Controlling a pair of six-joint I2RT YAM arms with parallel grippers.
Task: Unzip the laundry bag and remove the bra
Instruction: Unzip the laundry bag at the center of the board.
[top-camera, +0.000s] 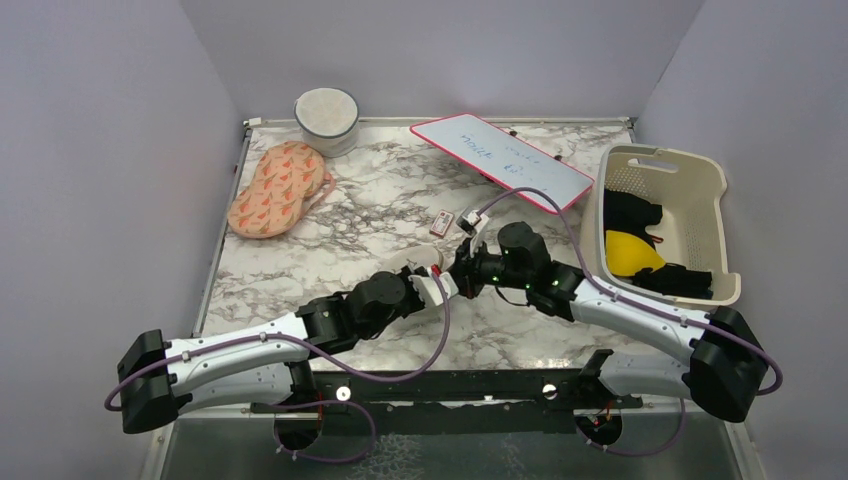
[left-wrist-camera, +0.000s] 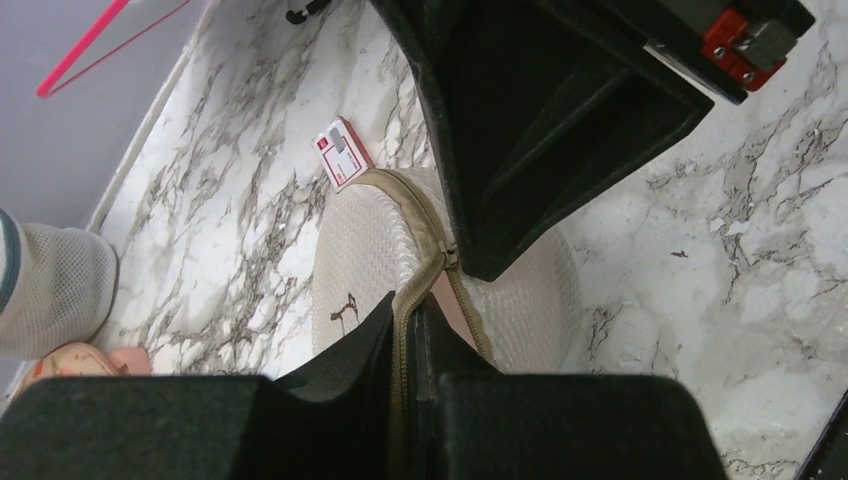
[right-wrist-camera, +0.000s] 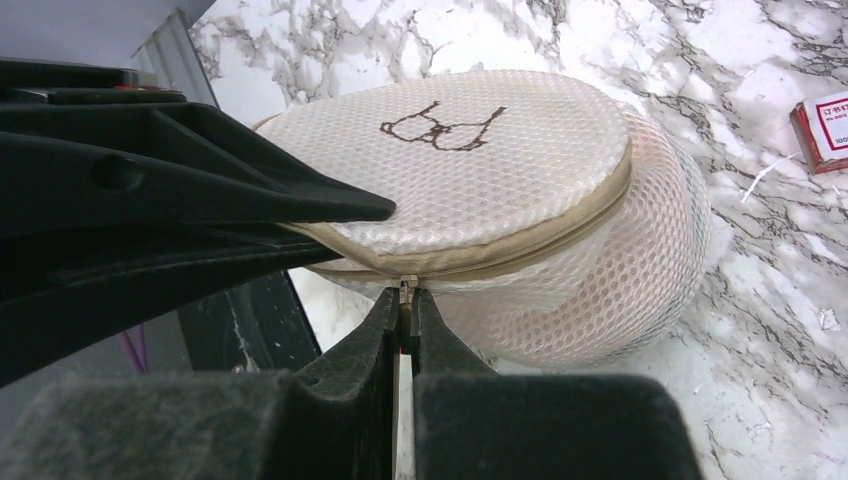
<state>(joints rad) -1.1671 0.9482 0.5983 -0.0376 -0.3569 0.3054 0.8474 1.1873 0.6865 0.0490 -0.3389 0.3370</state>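
- Mid-bench, near edge: the laundry bag (top-camera: 418, 258), a round cream mesh pouch, sits wedged between the two wrists, well apart from the orange-patterned pouch (top-camera: 278, 188) at far left and the slotted basket (top-camera: 722, 200) at right.
- The left gripper (left-wrist-camera: 407, 312) comes in from the near left. Its jaws are closed on the tan zip band (left-wrist-camera: 425, 225) at the bag's rim, pinning that edge.
- The right gripper (right-wrist-camera: 403, 302) comes in from the right, and its jaws are clamped on the small metal zip pull (right-wrist-camera: 405, 287), just beside the left jaws.
- In the right wrist view the bag lies tilted, with its spectacles-like mark (right-wrist-camera: 442, 126) facing up, and the band curves away to the right around the rim.
- In the left wrist view the band splits just beyond the left jaws, leaving a short open stretch. The pale pink in that gap is probably the bra (left-wrist-camera: 447, 300), which is inside the bag.
- From the pull, the closed zip curves away from the left jaws towards the far side, where a small red-and-white card (left-wrist-camera: 340, 153) lies on the table a little beyond the rim.
- On this reading the right arm, which has the pull, would drag it along that arc while the left arm anchors. Most of the zip looks unopened.
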